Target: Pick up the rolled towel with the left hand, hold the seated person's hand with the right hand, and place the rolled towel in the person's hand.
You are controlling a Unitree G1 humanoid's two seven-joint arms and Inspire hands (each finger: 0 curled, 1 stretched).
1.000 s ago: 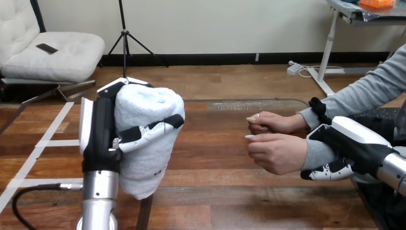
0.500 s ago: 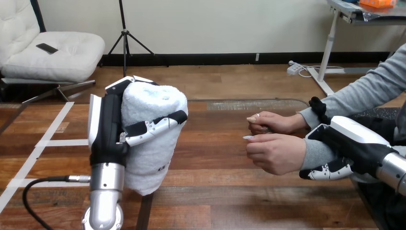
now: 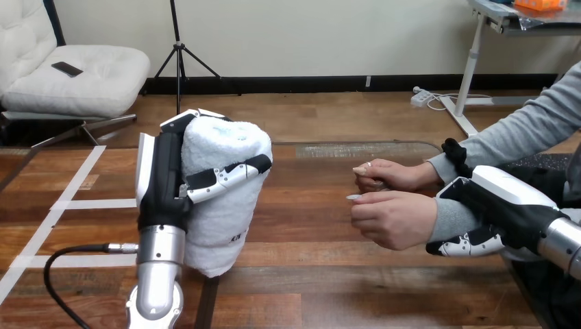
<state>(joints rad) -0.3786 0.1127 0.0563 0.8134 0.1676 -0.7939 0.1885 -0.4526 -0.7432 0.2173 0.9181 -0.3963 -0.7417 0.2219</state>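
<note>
- Wooden table (image 3: pixel 329 274) fills the foreground
- Rolled towel (image 3: pixel 229 205) is up off the table at the left, standing on end: long axis near vertical, one rolled end facing up, the other hanging below the grip
- Left hand (image 3: pixel 164 181) clamps it, thumb curled across the towel's front
- Right hand (image 3: pixel 507 205) is wrapped round the person's grey-sleeved wrist, fingers curled underneath
- The person's nearer hand (image 3: pixel 394 218) sits loosely curled, well apart from the towel, the person's farther hand (image 3: pixel 387 175) just behind it
</note>
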